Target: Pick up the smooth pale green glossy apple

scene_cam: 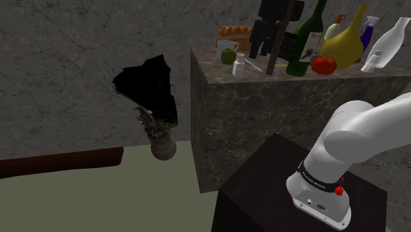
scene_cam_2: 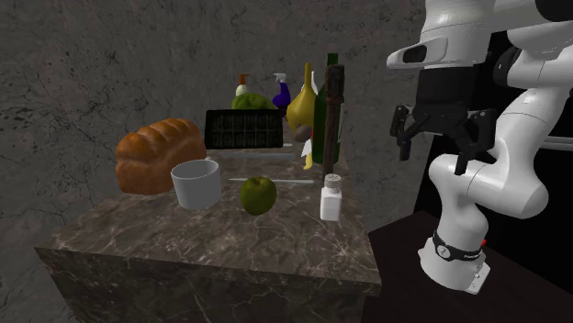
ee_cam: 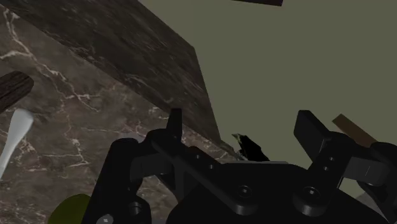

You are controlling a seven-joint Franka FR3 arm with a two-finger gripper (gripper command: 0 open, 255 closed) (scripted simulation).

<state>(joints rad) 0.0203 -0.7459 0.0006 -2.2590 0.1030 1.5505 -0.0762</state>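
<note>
Here the round, glossy green apple [scene_cam_2: 258, 194] rests on a veined marble counter [scene_cam_2: 184, 240], the end effector [scene_cam_2: 432, 158] spread, empty.

The apple [scene_cam_2: 258, 194] was round and smooth, a dull olive green with a faint sheen, and whole. It sat upright with its dimpled top upward on the dark, marble-veined counter [scene_cam_2: 184, 240], near one end of the top. In the second exterior view it lay between the white mug [scene_cam_2: 196, 183] and the small white bottle [scene_cam_2: 331, 196], close to the mug but touching neither.
</note>
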